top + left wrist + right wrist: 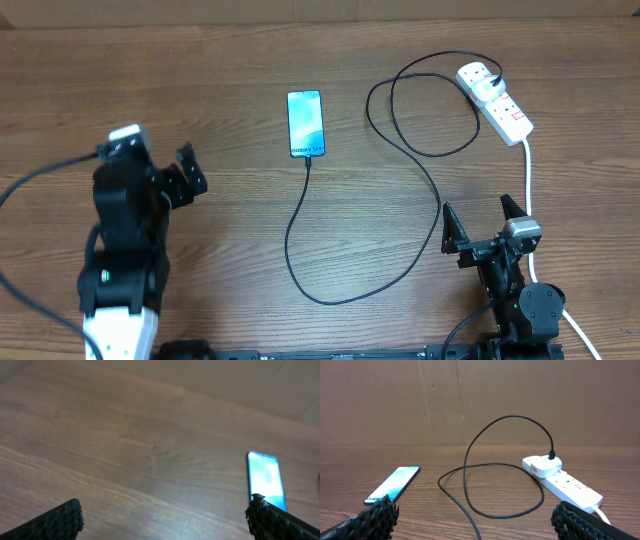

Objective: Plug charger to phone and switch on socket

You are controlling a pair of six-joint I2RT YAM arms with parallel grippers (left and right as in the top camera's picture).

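Your left jaws: wide open, empty, over brown wooden surface. Your right jaws: wide open, empty, beside thick white cord. Black-edged smartphone with light-blue screen lies flat mid-surface. Thin black charger cable meets its near end and loops to the white adapter on the white red-marked power strip.

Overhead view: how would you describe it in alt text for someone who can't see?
A lit phone lies on a wooden table, a thin black charger cable running from its near end in loose loops to a white socket strip at far right. The left gripper and right gripper are open, holding nothing.
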